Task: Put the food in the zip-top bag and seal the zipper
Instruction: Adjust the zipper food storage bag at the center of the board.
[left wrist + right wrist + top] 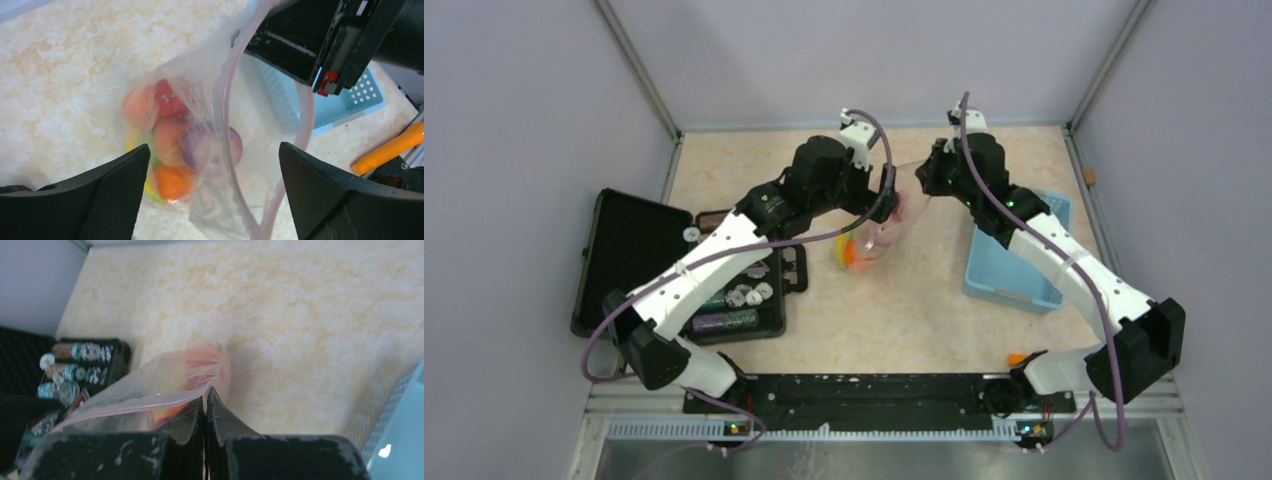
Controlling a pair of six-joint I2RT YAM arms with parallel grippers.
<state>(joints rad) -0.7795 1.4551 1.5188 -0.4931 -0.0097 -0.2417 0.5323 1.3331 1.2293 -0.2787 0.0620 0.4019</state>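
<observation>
Right pincer [205, 399] clamped on pinkish-red zipper strip [150, 401], hanging clear crinkly plastic zip-top bag [200, 80] mouth-up over marbled beige surface [65, 75]. Glossy toy fruits [167, 142] pooled at bottom. Left pincer [215, 155] spread apart, straddling rim, gripping nothing.

An open black case [629, 255] of round tokens [749, 295] lies at the left of the counter [904, 320], a light-blue basket [1012, 298] at the right, an orange object [1018, 358] near its front.
</observation>
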